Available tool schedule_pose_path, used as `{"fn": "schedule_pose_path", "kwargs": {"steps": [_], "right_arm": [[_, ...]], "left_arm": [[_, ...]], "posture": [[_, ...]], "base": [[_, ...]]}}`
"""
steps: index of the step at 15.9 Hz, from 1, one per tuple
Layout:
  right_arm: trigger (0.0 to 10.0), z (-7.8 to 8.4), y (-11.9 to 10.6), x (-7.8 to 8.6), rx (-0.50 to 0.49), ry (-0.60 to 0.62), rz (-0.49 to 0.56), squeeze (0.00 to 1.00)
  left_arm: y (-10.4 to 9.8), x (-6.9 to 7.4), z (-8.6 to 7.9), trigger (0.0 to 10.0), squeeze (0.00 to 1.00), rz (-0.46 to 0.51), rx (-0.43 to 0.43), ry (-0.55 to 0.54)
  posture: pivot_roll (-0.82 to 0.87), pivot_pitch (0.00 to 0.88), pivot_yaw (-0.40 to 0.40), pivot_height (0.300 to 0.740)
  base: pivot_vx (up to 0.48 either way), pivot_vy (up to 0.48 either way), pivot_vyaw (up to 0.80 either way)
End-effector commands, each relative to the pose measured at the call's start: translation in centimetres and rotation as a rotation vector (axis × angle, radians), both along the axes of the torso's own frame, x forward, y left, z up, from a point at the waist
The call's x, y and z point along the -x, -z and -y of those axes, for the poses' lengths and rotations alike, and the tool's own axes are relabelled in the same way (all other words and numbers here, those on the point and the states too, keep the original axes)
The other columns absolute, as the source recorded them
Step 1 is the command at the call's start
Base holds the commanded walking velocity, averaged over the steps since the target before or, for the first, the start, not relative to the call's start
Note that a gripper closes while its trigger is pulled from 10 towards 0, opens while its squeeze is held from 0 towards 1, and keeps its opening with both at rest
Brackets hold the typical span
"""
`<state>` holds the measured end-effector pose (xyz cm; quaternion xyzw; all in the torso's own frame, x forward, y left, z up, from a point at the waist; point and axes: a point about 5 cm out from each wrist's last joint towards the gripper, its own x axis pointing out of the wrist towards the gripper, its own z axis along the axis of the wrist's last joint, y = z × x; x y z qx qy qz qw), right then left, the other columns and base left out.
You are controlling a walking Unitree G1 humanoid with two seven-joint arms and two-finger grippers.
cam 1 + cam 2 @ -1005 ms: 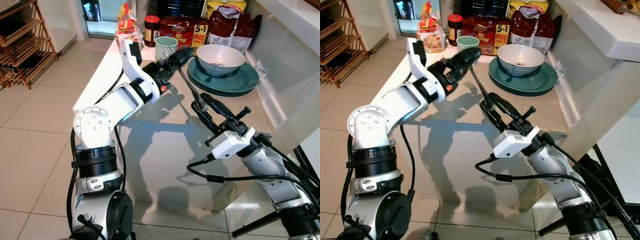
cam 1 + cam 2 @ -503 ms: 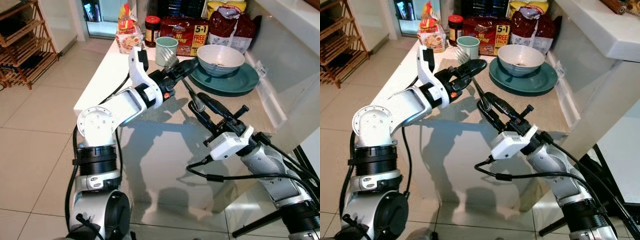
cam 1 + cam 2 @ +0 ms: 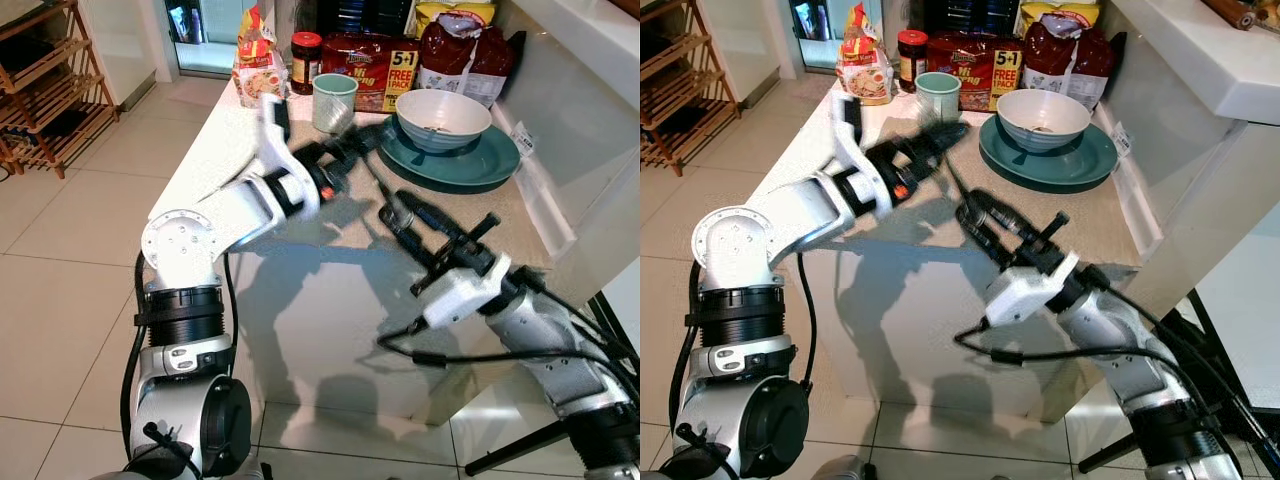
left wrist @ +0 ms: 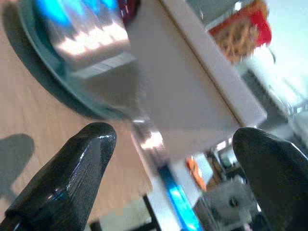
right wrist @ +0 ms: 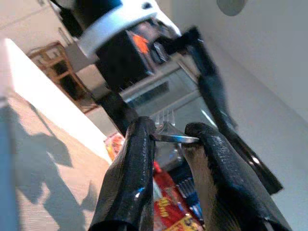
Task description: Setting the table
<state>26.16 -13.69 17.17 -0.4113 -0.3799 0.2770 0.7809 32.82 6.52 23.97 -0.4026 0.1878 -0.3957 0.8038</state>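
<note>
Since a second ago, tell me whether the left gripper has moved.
Yes. The left gripper has shifted slightly down.

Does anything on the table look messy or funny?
Nothing looks spilled or broken. The bowl sits neatly on the teal plate, with the cup upright beside it. The only odd thing: the fork is pinched in the right hand, not yet laid on the table.
</note>
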Motion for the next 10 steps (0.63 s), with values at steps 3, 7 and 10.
{"fn": "schedule_pose_path", "kwargs": {"steps": [3, 7, 10], "right_arm": [[10.0, -0.27, -0.47, 0.74, -0.004, -0.034, 0.021, 0.0], [10.0, -0.03, -0.55, 0.76, -0.001, -0.017, 0.027, 0.0], [10.0, 0.35, -0.67, 0.61, 0.005, -0.002, 0.035, 0.0]], "left_arm": [[0.12, 0.45, 0.66, 10.0, 0.0, 0.004, -0.006, 0.056], [-0.35, -0.05, 0.1, 0.0, 0.0, 0.006, 0.014, 0.03], [-0.45, -0.12, -0.21, 0.0, 0.0, 0.007, 0.02, 0.022]], "posture": [[0.1, 0.009, -0.015, 0.74], [0.09, 0.003, -0.016, 0.74], [0.09, 0.0, -0.018, 0.74]], "base": [[0.0, 0.0, 0.0], [0.0, 0.0, 0.0], [0.0, 0.0, 0.0]]}}
